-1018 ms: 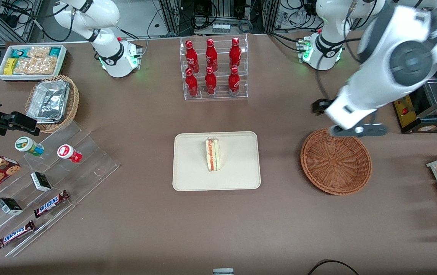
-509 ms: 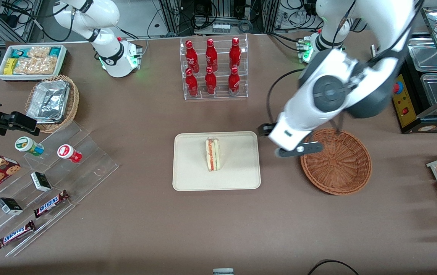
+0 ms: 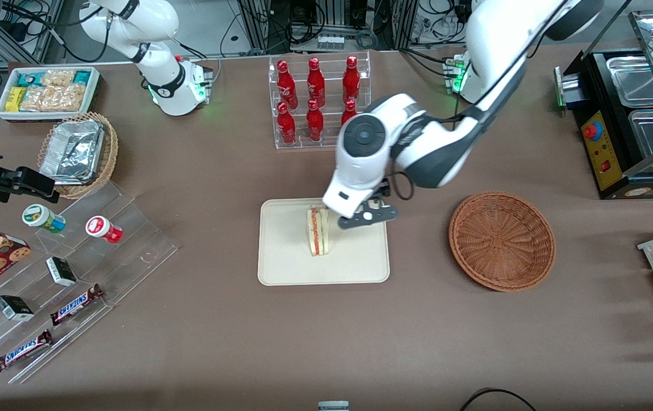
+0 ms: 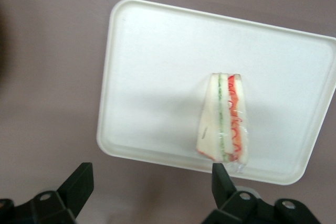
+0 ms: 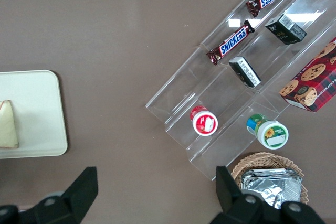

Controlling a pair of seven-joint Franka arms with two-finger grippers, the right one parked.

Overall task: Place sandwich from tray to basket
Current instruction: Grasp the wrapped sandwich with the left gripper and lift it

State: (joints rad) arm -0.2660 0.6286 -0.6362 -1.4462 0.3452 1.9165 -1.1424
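As we look over the brown worktop point(image 3: 395, 337), the task is at an early stage: the sandwich point(image 4: 221, 116), in clear wrap with red and green filling, lies on the white tray point(image 4: 157, 51). It rests inside the rim, somewhat closer to the tray edge that is farther from the front camera. The round woven basket point(image 3: 502, 241), which we take to be the goal, sits apart from the tray, toward the working arm's end of the worktop. What remains, in our judgement, is all the handling: lining up, lowering, gripping, lifting, carrying across and letting go.

The end effector point(image 4: 152, 170) is with the left arm point(image 3: 369, 142) over the tray's corner that is farther from the front camera and on the basket side. We see its two fingers standing well apart with nothing between them, and they are not touching the sandwich.

Compared with the front view half a second ago, the arm has swung from between the basket and tray to this corner. It no longer covers the basket's rim, but now partly hides one of the red bottles point(image 3: 315, 83) in the clear rack point(image 3: 303, 146). The sandwich, tray and basket have not moved.
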